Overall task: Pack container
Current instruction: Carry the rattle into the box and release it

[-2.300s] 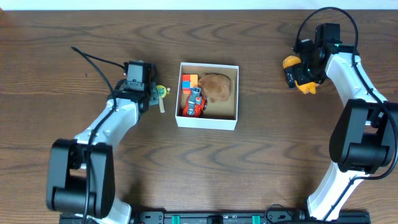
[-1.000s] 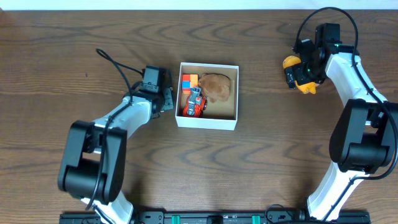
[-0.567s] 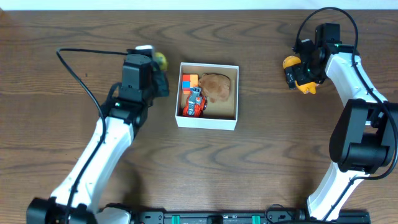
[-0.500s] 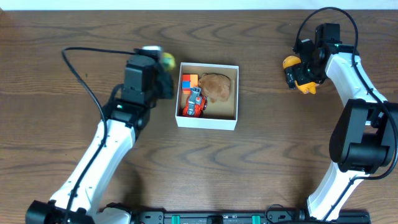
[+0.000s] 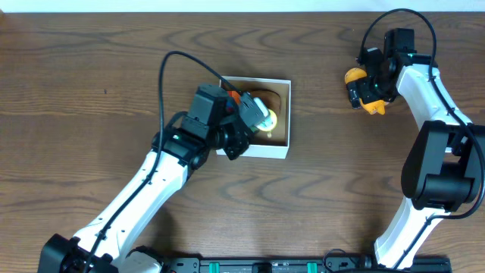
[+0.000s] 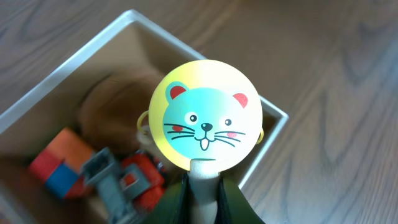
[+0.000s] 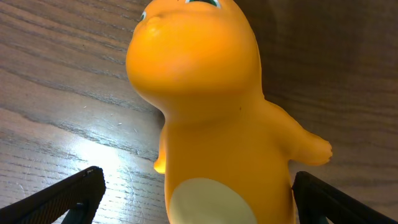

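The container [image 5: 289,114] is a white-walled box with a tan inside, at the table's middle. It holds a brown plush [image 6: 112,106], a red and grey toy car [image 6: 127,180] and an orange and blue block [image 6: 56,168]. My left gripper [image 5: 254,115] is shut on the white stem of a round yellow toy with a teal mouse face [image 5: 267,119] and holds it above the container's inside. In the left wrist view the toy [image 6: 205,124] hangs over the container's inside. My right gripper [image 5: 362,91] is open around an orange figure [image 7: 211,112] at the far right, its fingers apart from it.
Dark wood table [image 5: 333,189] all round. The left arm's black cable [image 5: 170,64] arches over the table left of the container. The right arm reaches along the right edge.
My left gripper picked up the yellow toy from the table left of the container, lifted it and carried it right, over the container. The right arm has not moved.
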You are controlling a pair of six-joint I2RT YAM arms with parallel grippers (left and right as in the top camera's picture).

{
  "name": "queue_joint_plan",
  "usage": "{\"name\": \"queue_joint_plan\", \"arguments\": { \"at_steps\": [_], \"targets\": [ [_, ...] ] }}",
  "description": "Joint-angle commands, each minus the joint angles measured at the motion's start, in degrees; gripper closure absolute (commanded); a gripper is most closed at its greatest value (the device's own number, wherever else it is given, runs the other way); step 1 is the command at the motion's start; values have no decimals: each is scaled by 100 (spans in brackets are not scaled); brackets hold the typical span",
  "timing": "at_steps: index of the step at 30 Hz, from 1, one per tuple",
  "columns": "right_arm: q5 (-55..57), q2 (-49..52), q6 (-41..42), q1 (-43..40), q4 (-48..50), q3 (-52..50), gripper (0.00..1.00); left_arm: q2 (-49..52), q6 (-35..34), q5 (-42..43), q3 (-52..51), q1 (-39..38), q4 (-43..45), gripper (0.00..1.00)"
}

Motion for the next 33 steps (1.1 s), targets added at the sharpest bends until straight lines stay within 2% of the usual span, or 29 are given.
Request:
{"name": "queue_joint_plan", "arguments": {
  "at_steps": [1, 10, 20, 24, 33],
  "targets": [
    [-44, 39, -9, 44, -4, 15, 1, 131, 748, 249, 52, -208, 44, 94],
    [-44, 39, -9, 44, -4, 15, 1, 629, 745, 136, 52, -361, 293, 94],
    [-44, 39, -9, 44, -4, 15, 1, 876, 636, -4, 52, -337, 1137, 94],
    [-44, 39, -9, 44, -4, 15, 1, 876, 636, -391, 52, -310, 1091, 94],
    [-44, 39, -9, 44, -4, 15, 1, 927, 638, -647, 52, -304, 894, 94]
  ]
}}
